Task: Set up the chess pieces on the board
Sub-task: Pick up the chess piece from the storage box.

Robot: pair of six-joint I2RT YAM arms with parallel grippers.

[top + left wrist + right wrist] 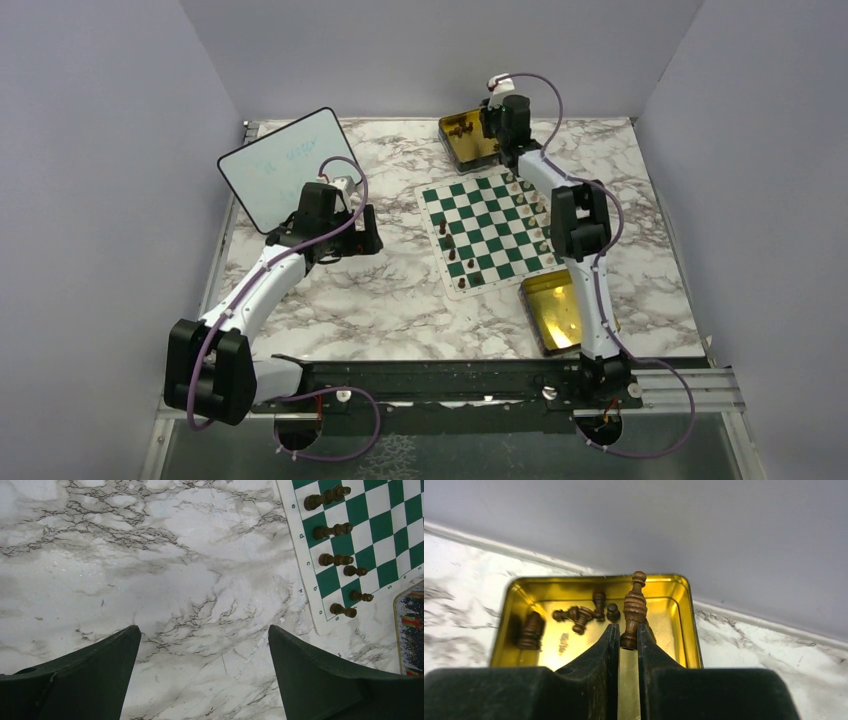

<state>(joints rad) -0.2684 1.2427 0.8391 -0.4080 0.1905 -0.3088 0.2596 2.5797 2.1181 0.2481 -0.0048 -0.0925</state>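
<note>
Two tins: the far tin (462, 150) at the table's (150, 580) back edge, the near tin (530, 300) by its front edge, the board (485, 225) between. Six dark pieces (336, 559) line the board's left edge. The right gripper (628, 630) clamps a turned brown piece (634, 607) over the far tin; the left gripper (205, 635) gapes.

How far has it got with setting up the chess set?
Done: a row of dark pieces stands along one edge of the board, with pale pieces along the opposite edge. In hand: the right gripper pinches one dark piece over the gold tin. To do: loose pieces lie in that tin.
</note>
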